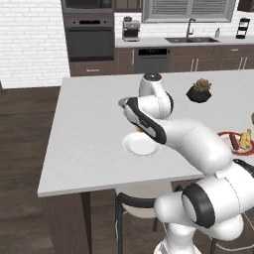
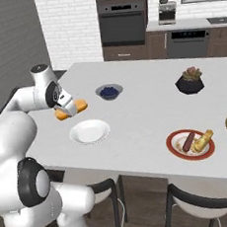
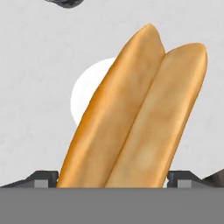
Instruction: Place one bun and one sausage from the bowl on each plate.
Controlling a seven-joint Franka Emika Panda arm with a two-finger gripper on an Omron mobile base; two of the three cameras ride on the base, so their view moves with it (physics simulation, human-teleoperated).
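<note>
Bun (image 2: 71, 109) pinched between gripper (image 2: 69, 109) jaws, held above counter (image 2: 135, 113) just beyond white plate (image 2: 89, 131), toward berry bowl (image 2: 108, 91). Long axis roughly level in my right base view, far end aimed at berry bowl side. Hand view shows split top seam (plate partly hidden behind bun). Red-rimmed plate (image 2: 190, 144) holds sausage (image 2: 189, 141) and second bun (image 2: 203, 140). No readable writing.
</note>
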